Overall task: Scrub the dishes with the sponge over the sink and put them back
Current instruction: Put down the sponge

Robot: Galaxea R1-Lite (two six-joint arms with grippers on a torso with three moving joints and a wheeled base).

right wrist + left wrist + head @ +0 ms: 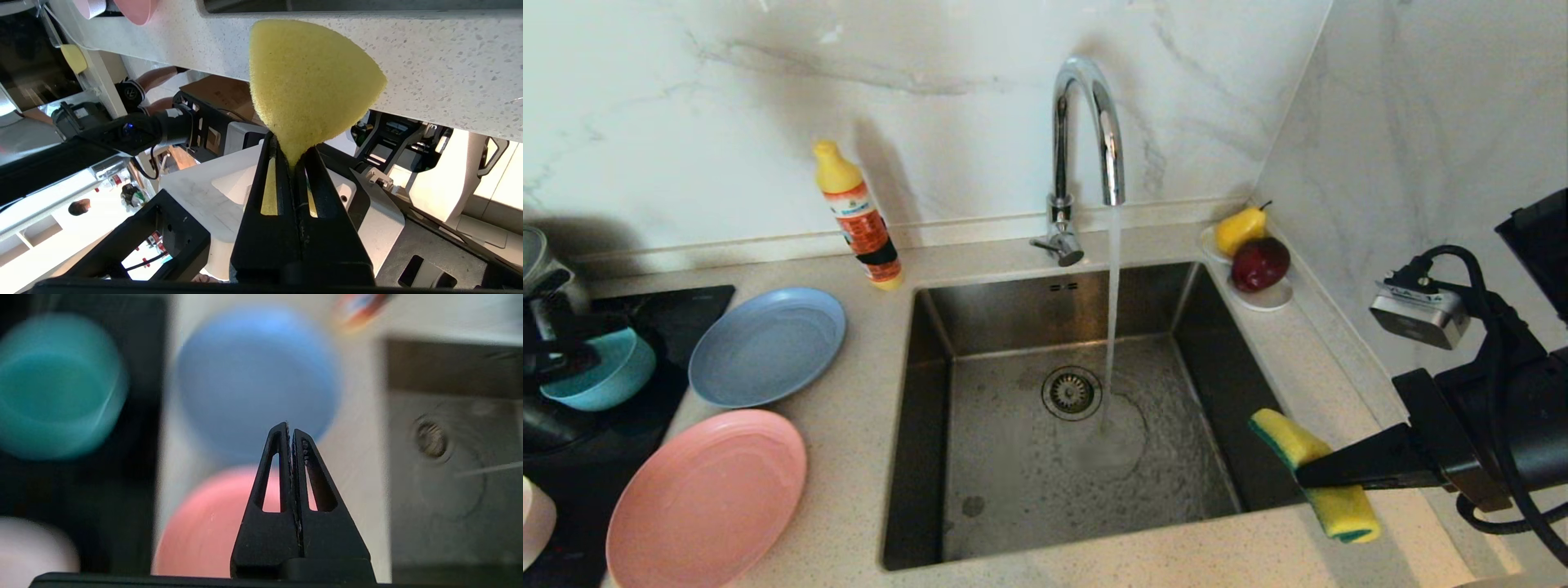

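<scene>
On the counter left of the sink [915,408] lie the grey-blue plate [768,347] and the salmon-pink plate [707,498]. The teal bowl [600,367] and the pale pink bowl [535,518] sit on the black hob. My right gripper [1311,474] hovers at the sink's front right corner, shut on the middle of the yellow sponge [1286,441], which bulges out past the fingertips [310,81]. My left gripper [291,430] is shut with nothing in it, hanging above the two plates [253,375] [212,522]. In the head view only dark parts of the left arm [556,327] show, at the far left.
Water runs from the chrome tap [1086,122] into the basin beside the drain strainer [1072,392]. A yellow and orange soap bottle [858,216] stands at the back. A white saucer with a pear and an apple [1254,253] sits in the right corner by the wall.
</scene>
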